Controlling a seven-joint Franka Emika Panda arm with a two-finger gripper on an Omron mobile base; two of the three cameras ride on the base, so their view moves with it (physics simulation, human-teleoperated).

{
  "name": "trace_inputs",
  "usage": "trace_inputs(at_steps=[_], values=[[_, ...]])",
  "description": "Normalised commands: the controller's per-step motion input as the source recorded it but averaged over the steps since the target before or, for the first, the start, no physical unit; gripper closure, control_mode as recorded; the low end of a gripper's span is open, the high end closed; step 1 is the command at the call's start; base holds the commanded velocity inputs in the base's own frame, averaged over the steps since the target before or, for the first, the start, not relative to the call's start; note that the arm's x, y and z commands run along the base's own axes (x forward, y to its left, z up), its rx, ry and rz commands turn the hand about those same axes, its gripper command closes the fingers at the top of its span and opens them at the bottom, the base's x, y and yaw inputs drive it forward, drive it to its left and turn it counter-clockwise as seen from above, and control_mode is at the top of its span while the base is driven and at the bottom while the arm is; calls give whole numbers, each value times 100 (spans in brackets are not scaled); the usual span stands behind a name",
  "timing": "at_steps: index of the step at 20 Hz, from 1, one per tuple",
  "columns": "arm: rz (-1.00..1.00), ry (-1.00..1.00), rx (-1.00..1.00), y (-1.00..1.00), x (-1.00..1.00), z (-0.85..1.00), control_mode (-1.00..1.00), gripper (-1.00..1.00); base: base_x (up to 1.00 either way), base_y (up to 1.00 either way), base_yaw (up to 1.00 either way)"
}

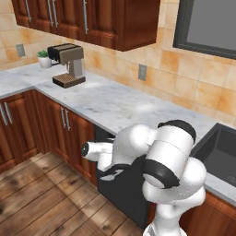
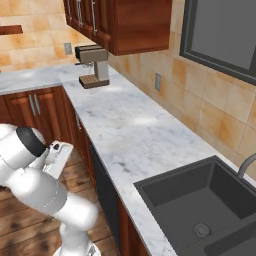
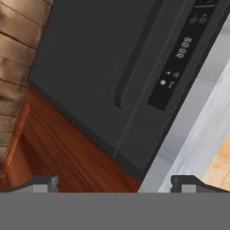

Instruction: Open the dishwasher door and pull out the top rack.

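My pincer [image 3: 114, 183] hangs released, its two dark finger tips [image 3: 42, 183] spread wide and touching nothing, facing the dishwasher door [image 3: 90, 67] from close by. That door is a wide, flat matte-black panel, shut, set under the counter between reddish-brown wooden cabinet fronts [image 3: 67, 152]. Its long black recessed grip [image 3: 134, 67] runs beside a thin control strip [image 3: 177, 58] with pale digits and small symbols that I cannot read.

From my left base camera the white arm [image 1: 161, 161] blocks most of the black panel, and the hand itself pokes out to the left of the arm. From the right base camera I see the door only edge-on as a dark sliver [image 2: 102, 187] below the counter lip.

Above it stretches the grey-white marble countertop [image 1: 115, 103]. A black sunken sink [image 2: 200, 200] lies to the right, a brown-and-silver coffee machine [image 1: 69, 64] stands far left, with a small potted green plant [image 1: 44, 58] beside it. Wooden plank flooring [image 1: 41, 203] lies in front.
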Motion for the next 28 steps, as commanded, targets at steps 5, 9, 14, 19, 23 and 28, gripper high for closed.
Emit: trace_inputs(at_steps=[5, 9, 14, 19, 23, 28], values=[[-6, -27, -17, 9, 4, -40, -100, -100, 0, 0, 0], [0, -33, -18, 0, 5, -11, -100, -100, 0, 0, 0], [0, -28, -9, -1, 8, 1, -100, -100, 0, 0, 0], [-5, -23, -2, 0, 4, 0, -100, -100, 0, 0, 0], [-11, -15, 0, -10, 5, 29, -100, -100, 0, 0, 0], [-8, -5, 0, -44, 10, 25, -100, -100, 0, 0, 0]])
